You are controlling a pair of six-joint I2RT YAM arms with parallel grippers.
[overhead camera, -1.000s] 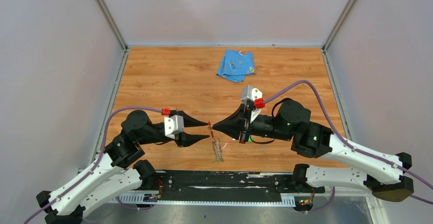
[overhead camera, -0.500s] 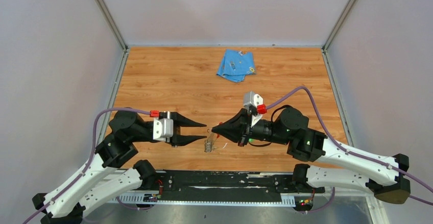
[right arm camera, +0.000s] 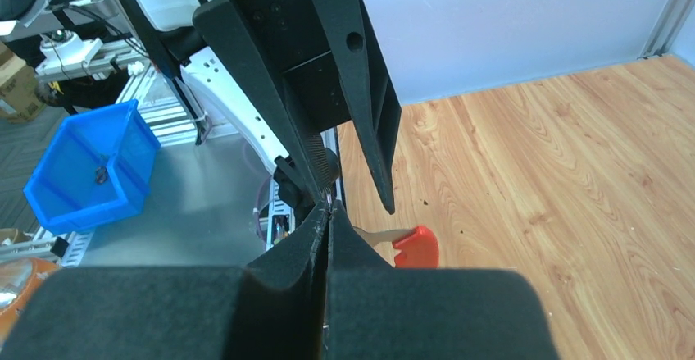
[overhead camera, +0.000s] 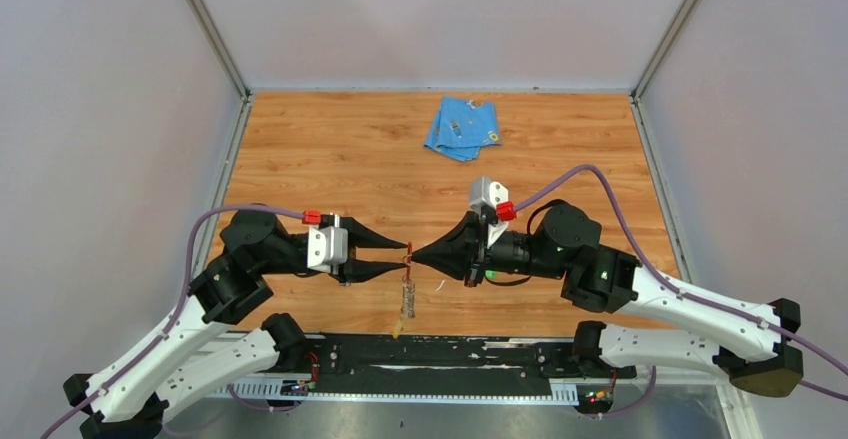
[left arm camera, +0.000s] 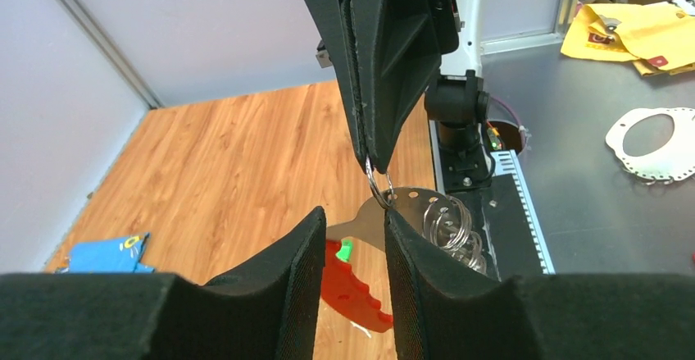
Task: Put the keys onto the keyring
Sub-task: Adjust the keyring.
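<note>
Pinched the top loop of the keyring (overhead camera: 405, 299) in the right claw (overhead camera: 414, 253), pressed tight together, apparently to dangle it clear of the surface (overhead camera: 330, 159) near 6 o'clock. Held the left claw (overhead camera: 400, 256) spread just at 9 o'clock of that loop, clamping nothing, probably ready to steady it. Hung lengthwise, long axis about vertical, free end pointing down.

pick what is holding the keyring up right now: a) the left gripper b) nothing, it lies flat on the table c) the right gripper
c: the right gripper is shut on the small ring at the top of the keyring, which dangles below it, while the left gripper has its fingers apart.
</note>
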